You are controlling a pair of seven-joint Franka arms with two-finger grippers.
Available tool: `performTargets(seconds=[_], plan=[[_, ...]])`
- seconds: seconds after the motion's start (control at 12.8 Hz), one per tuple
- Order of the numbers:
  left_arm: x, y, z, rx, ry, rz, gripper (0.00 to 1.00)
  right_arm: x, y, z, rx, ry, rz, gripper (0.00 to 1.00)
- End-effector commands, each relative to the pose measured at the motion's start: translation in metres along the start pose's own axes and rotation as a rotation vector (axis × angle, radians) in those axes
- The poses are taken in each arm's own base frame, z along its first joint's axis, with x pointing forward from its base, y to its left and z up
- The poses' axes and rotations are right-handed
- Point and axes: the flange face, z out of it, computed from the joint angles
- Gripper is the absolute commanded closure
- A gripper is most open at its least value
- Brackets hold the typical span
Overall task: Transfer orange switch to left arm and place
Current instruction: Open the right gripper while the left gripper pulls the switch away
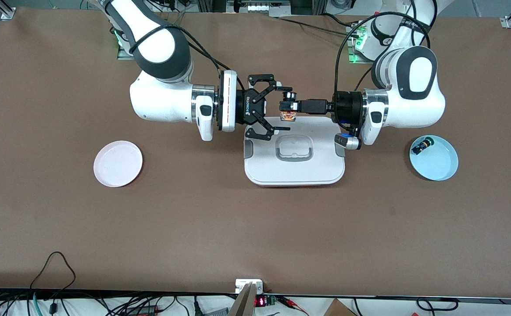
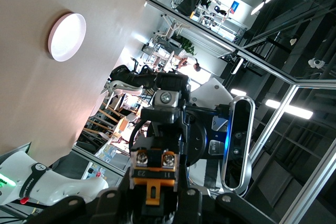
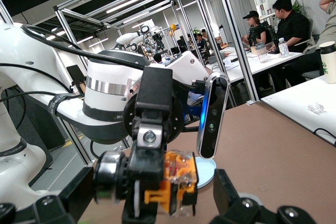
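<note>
My left gripper [image 1: 289, 105] is shut on the orange switch [image 1: 287, 116] and holds it in the air over the edge of the white box [image 1: 264, 169] that lies toward the robots' bases. My right gripper [image 1: 284, 109] is open, with one finger on each side of the switch, apart from it. In the left wrist view the switch [image 2: 153, 183] sits between my left gripper's [image 2: 154, 192] fingers, its two screw terminals facing the camera. In the right wrist view the switch [image 3: 176, 182] is held by my left gripper [image 3: 149, 135], between my right gripper's [image 3: 142, 205] spread fingers.
A pink plate [image 1: 118, 163] lies toward the right arm's end of the table and also shows in the left wrist view [image 2: 67, 36]. A light blue plate [image 1: 439, 164] toward the left arm's end holds a small green-capped switch [image 1: 423, 145]. Cables run along the table's near edge.
</note>
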Motion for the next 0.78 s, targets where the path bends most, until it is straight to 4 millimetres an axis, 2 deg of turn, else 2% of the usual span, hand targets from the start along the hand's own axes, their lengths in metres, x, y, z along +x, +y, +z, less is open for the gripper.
performTargets(seconds=[0.0, 0.16, 0.31, 0.39, 0.55, 0.62, 0.7], plan=[[0.000, 0.003, -0.023, -0.008, 0.023, -0.009, 1.00, 0.003, -0.002, -0.008, -0.018, 0.003, 0.047, 0.00], [0.016, -0.008, -0.055, 0.112, 0.061, 0.015, 1.00, 0.003, 0.012, -0.040, -0.050, -0.005, 0.063, 0.00], [0.031, -0.026, -0.099, 0.253, 0.077, 0.025, 1.00, -0.005, 0.022, -0.072, -0.027, -0.012, 0.084, 0.00], [0.037, -0.034, -0.124, 0.348, 0.089, 0.034, 1.00, -0.008, 0.034, -0.097, -0.028, -0.040, 0.068, 0.00], [0.048, -0.056, -0.181, 0.508, 0.099, 0.006, 1.00, -0.008, 0.054, -0.148, -0.015, -0.101, 0.044, 0.00], [0.056, -0.068, -0.220, 0.543, 0.136, -0.022, 1.00, -0.009, 0.062, -0.174, -0.003, -0.109, 0.075, 0.00], [0.064, -0.088, -0.263, 0.625, 0.153, -0.032, 1.00, -0.011, 0.066, -0.197, 0.017, -0.123, 0.124, 0.00]])
